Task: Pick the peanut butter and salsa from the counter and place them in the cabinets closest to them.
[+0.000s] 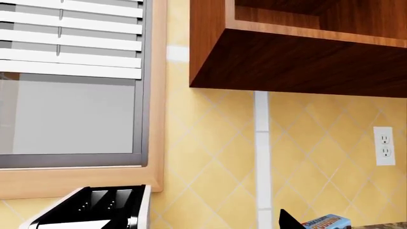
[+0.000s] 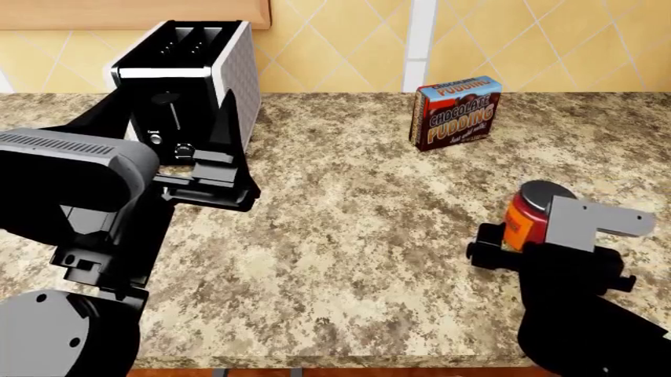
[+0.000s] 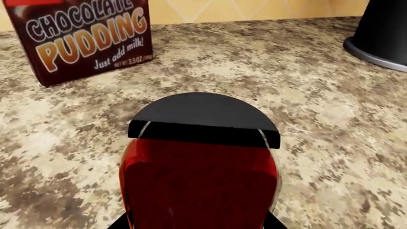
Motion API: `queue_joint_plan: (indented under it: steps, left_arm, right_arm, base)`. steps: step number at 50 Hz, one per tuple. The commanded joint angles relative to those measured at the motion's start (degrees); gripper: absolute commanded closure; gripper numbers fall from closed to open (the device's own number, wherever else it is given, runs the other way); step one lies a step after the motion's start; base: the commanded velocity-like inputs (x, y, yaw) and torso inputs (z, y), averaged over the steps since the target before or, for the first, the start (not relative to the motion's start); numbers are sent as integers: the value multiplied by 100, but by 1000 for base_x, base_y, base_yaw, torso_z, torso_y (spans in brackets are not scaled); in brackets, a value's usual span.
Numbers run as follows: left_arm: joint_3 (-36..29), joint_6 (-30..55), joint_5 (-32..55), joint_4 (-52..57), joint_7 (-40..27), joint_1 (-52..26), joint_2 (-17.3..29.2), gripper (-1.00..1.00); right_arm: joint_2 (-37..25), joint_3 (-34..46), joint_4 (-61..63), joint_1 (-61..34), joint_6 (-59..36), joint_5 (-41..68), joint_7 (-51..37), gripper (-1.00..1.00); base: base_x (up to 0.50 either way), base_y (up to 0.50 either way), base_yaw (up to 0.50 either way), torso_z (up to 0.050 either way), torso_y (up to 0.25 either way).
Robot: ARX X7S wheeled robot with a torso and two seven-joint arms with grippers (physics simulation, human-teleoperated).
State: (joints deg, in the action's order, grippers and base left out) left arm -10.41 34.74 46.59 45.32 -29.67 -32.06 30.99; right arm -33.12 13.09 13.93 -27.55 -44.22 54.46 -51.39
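Note:
The salsa (image 2: 521, 222), a squat orange-red jar with a dark lid, stands on the speckled counter (image 2: 346, 236) at the right. My right gripper (image 2: 529, 247) is shut on it. In the right wrist view the salsa (image 3: 200, 171) fills the lower middle of the frame, with a black finger against each side at the bottom edge. My left gripper (image 2: 173, 106) is raised in front of the toaster (image 2: 188, 75), open and holding nothing. One of its fingertips (image 1: 289, 220) shows against the tiled wall. The peanut butter is out of view.
A chocolate pudding box (image 2: 456, 114) stands by the back wall. An open wooden wall cabinet (image 1: 299, 57) hangs above, right of a window with blinds (image 1: 70, 81). A wall outlet (image 1: 384, 145) is below the cabinet. A black appliance base (image 3: 381, 28) sits right of the jar.

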Motion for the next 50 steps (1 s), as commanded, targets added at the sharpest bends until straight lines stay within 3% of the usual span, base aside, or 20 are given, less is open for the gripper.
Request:
queue_joint_plan:
  steps: [1,7,15,22,32,40,50]
  left_arm:
    - [-15,-17,2,-4,-8,-2,11,-100]
    - [-3,-15,30,11,-30,-9,22,-100]
    - [-65,66,-28,-63,-113,-133,-2,-100]
    - [-85,736,333,-368,-546,-1218,-183,-100]
    - [-527,1414,294,-1656,-636,-3115,-758,-100]
    - [-794,1426,19,-2938,-359,-3895,-1106,-100]
    - [-1202,1152,-578,-5023,83,-4769,-1538,-100]
  right_arm:
    - [-38,-49,5,80,-148,-67,-104,100]
    - [-90,-116,247,123,-181,-5,-232,100]
    - [-348,-380,1455,232,-156,251,-488,100]
    - [-595,-722,2448,-33,-398,869,-939,100]
    - [-883,-924,2887,-985,-1033,2132,-1723,100]
    - [-984,-930,2877,-1550,-1230,2727,-2021,100]
    - [-995,-574,2550,-3014,-1634,3875,-2628,100]
  base:
    - [0,-3,-3,0,0]
    - [0,0,-1,0,0]
    - [0,0,0,0,0]
    - [0,0,0,0,0]
    - [0,0,0,0,0]
    - [0,0,0,0,0]
    - [0,0,0,0,0]
